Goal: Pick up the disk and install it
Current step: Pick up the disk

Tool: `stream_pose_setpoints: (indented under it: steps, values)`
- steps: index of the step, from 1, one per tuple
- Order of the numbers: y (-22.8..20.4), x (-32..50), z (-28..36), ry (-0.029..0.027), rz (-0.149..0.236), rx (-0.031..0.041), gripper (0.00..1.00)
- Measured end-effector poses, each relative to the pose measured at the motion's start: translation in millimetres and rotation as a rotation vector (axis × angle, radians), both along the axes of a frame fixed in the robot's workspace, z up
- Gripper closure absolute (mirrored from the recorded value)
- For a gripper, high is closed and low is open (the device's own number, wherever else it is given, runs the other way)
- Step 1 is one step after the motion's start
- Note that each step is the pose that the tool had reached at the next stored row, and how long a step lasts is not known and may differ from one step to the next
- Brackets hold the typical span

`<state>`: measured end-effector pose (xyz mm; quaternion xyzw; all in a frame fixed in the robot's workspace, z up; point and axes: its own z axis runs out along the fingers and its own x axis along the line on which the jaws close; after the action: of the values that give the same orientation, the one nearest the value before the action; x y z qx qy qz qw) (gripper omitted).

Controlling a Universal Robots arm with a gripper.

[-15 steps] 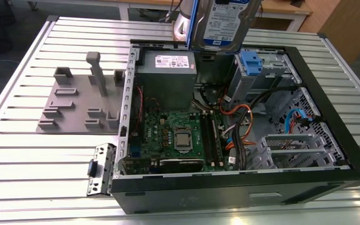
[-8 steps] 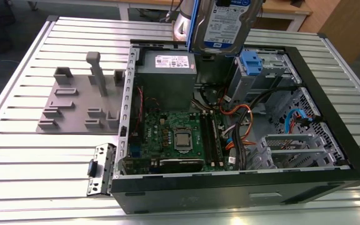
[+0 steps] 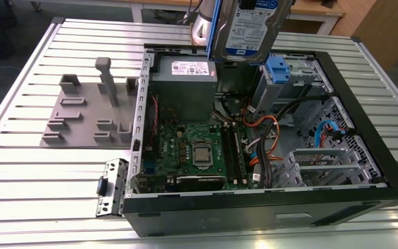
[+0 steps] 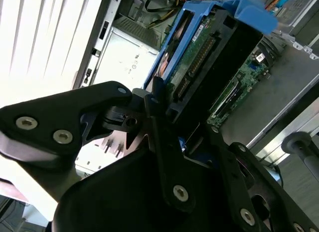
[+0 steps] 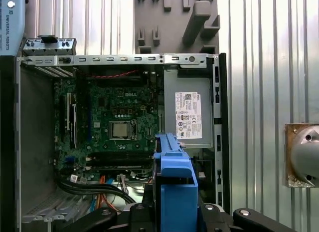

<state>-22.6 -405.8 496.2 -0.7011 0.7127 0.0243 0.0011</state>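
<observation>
Disk (image 3: 244,28) is held up in the air by the claw (image 4: 184,112), which is clamped shut around its blue carrier frame, label side shown to the exterior view. It's hung over the open computer case (image 3: 365,155), just above the grey power supply (image 3: 185,85) and a blue drive-bay tab (image 3: 276,67). The frame's edges are probably where the pads grip, though it's too dark to be sure. Case is laid on its side on the slatted surface (image 3: 26,176), motherboard (image 3: 192,150) exposed.
</observation>
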Motion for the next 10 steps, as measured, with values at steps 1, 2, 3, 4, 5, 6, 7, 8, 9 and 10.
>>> stream_pose_setpoints:
  steps: [1,2,3,4,5,6,7,8,9,10]
  values:
    - [-0.6,0.0,0.0,0.0001,0.000,-0.0001,0.64]
    - [-1.2,0.0,-0.1,0.0000,0.000,-0.0001,0.64]
    - [-1.8,0.0,-0.1,0.0000,0.000,-0.0001,0.64]
    - [-2.4,0.0,-0.1,0.0001,0.000,-0.0001,0.64]
    - [-3.1,0.0,-0.1,0.0001,0.000,-0.0002,0.64]
    - [-3.7,0.0,-0.2,0.0001,0.000,-0.0001,0.64]
    - [-4.4,0.0,-0.3,0.0000,0.000,0.0000,0.64]
    - [-5.0,0.0,-0.3,0.0000,0.000,-0.0001,0.64]
    - [-5.7,0.0,-0.3,0.0001,0.000,-0.0001,0.64]
    - [-6.4,0.0,-0.3,0.0001,0.000,-0.0001,0.64]
